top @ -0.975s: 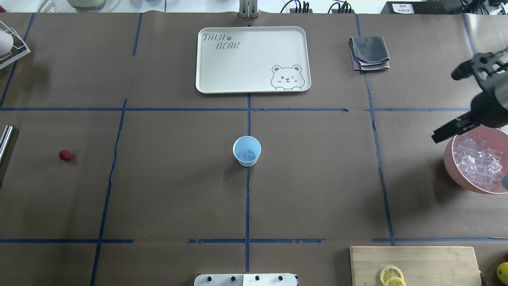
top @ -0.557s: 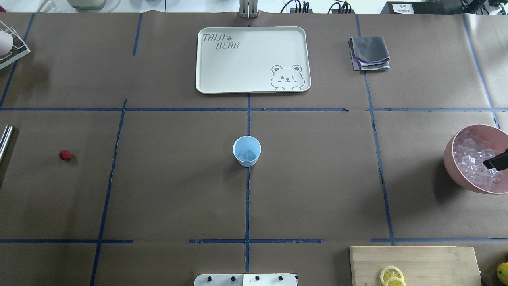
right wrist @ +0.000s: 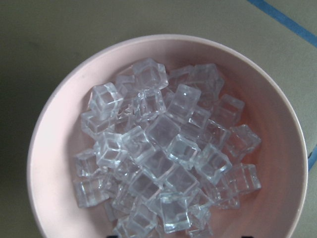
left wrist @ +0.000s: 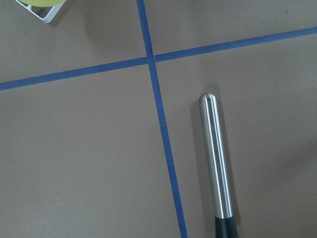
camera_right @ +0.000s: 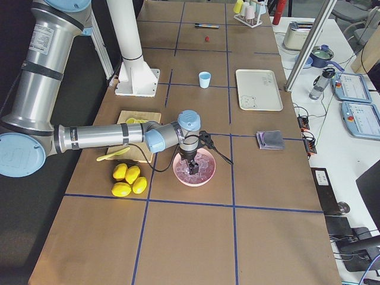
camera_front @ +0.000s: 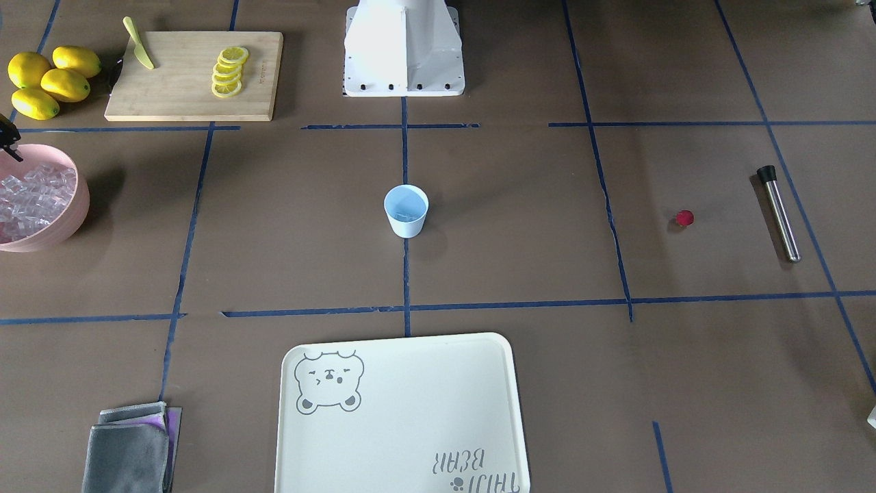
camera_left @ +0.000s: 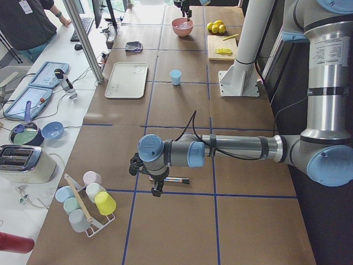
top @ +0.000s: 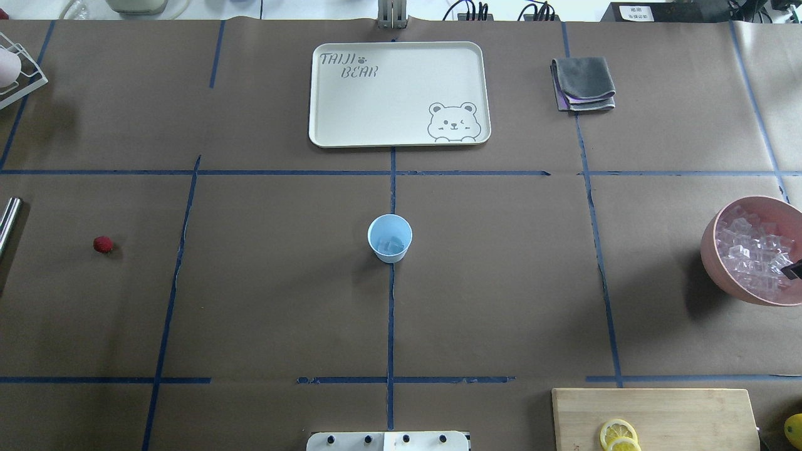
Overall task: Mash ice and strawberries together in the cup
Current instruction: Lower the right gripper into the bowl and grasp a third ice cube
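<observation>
Light-blue plastic cup (top: pixel 390 238) stands in the middle of the brown surface (top: pixel 282 300). The small red strawberry (top: pixel 103 244) lies well apart from it, on the robot's left side. Clear ice cubes (right wrist: pixel 163 163) fill the round pink bowl (right wrist: pixel 49 148). The right end effector (camera_right: pixel 193 171) hangs over them. The left end effector (camera_left: pixel 156 189) hangs over a silver metal stick (left wrist: pixel 215 158). Both are open.

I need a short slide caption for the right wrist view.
Pink bowl heaped with clear ice cubes, seen from above.
</observation>
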